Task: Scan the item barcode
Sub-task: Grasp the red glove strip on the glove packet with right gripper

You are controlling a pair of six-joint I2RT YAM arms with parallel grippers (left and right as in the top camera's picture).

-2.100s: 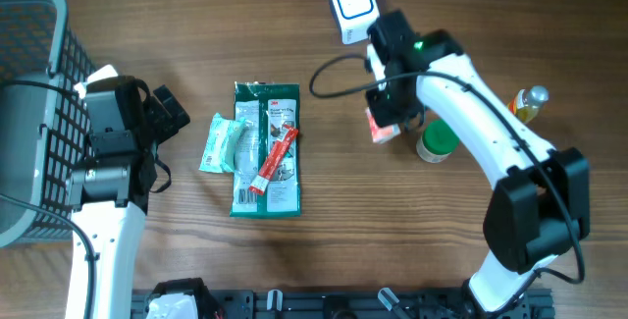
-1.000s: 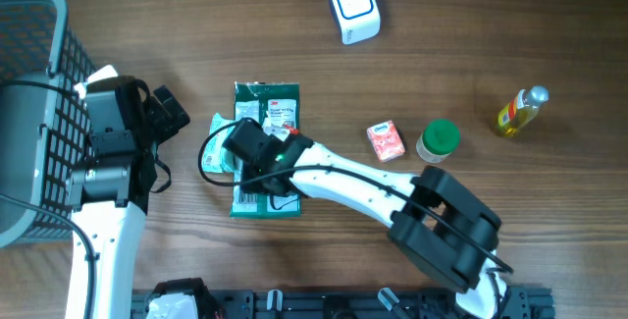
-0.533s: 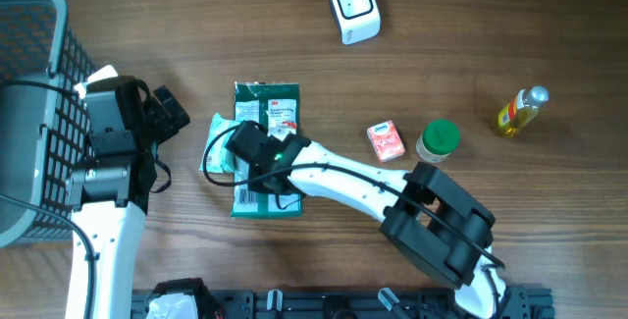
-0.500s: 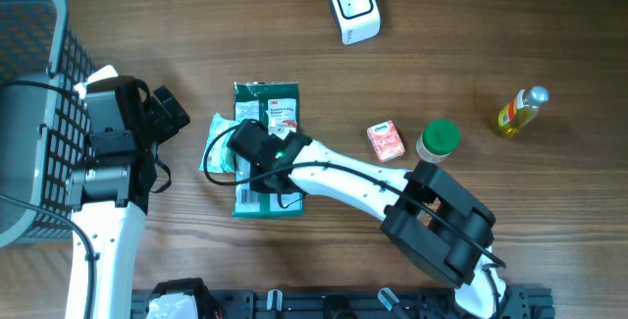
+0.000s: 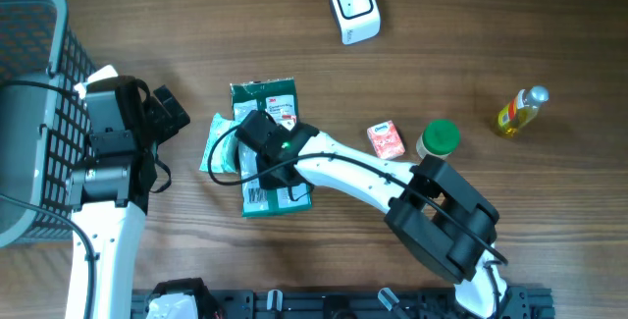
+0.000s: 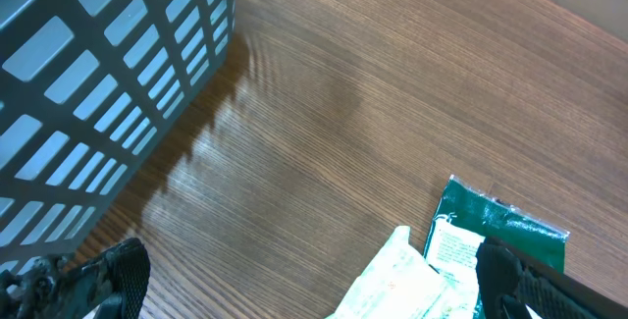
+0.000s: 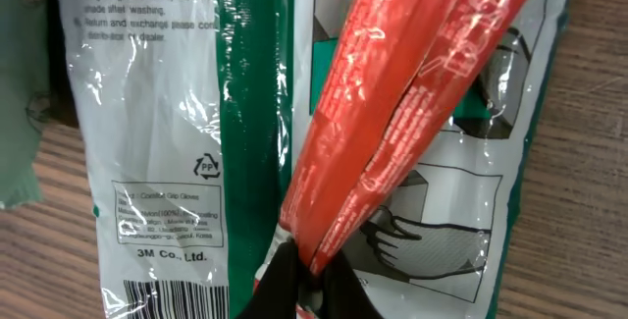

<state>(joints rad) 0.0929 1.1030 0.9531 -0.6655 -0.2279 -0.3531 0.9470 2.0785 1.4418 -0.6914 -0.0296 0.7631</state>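
A red stick packet (image 7: pixel 412 113) lies on a green glove package (image 7: pixel 250 113) in the right wrist view. My right gripper (image 7: pixel 314 272) is shut on the stick's lower end. A barcode (image 7: pixel 177 297) shows on the package's white label. From overhead, my right gripper (image 5: pixel 263 152) covers the stick, over the green package (image 5: pixel 263 94). A pale green packet (image 5: pixel 220 144) lies just left of it. The white scanner (image 5: pixel 353 7) stands at the back of the table. My left gripper (image 5: pixel 163 113) hangs open beside the basket, with its fingers (image 6: pixel 110 276) around nothing.
A grey basket (image 5: pixel 29 113) stands at the left edge. A small red box (image 5: pixel 386 140), a green-capped jar (image 5: pixel 438 138) and a yellow bottle (image 5: pixel 520 110) stand to the right. Bare wood lies between the package and the scanner.
The right arm swung from near the scanner to the green package, and its jaws closed on the red stick. The package has turned and shifted slightly. The left arm has not moved.
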